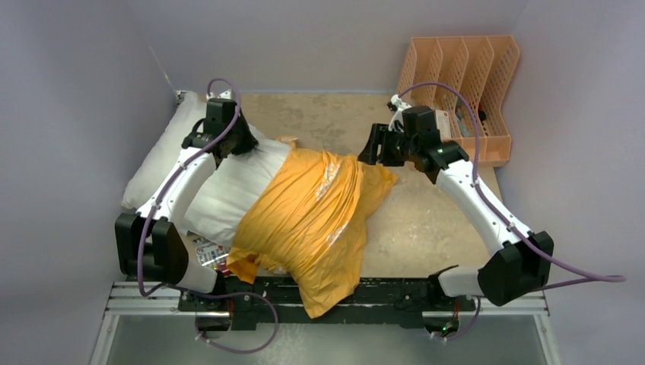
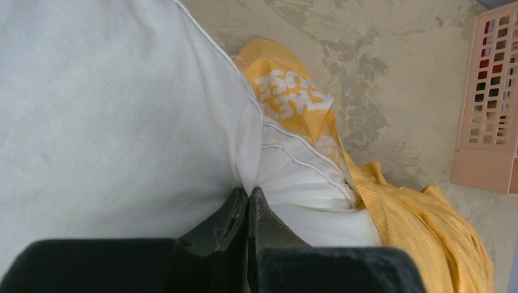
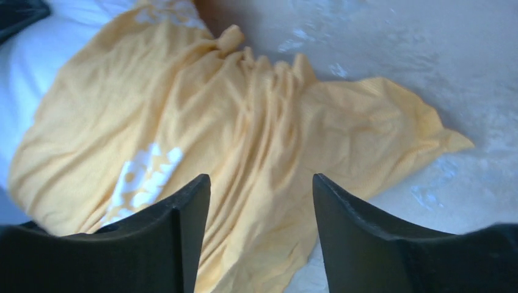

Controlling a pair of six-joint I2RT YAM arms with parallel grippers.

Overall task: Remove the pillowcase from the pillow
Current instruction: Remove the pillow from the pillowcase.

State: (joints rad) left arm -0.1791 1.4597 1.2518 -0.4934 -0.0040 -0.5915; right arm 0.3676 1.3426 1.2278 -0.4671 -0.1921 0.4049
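Pinching the pillow (image 2: 110,110) at its bare end in our clenched left gripper (image 2: 247,201), we hover our right gripper (image 3: 261,189), spread wide, above the pillowcase (image 3: 183,122) bunched ahead of its fingers: roughly half off, half left.

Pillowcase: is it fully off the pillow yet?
Partly off. The pillowcase covers only one end of the pillow; the other half lies bare and white.

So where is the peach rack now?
In the top view, the rack stands at the far right corner of the table, just beyond the right hand.
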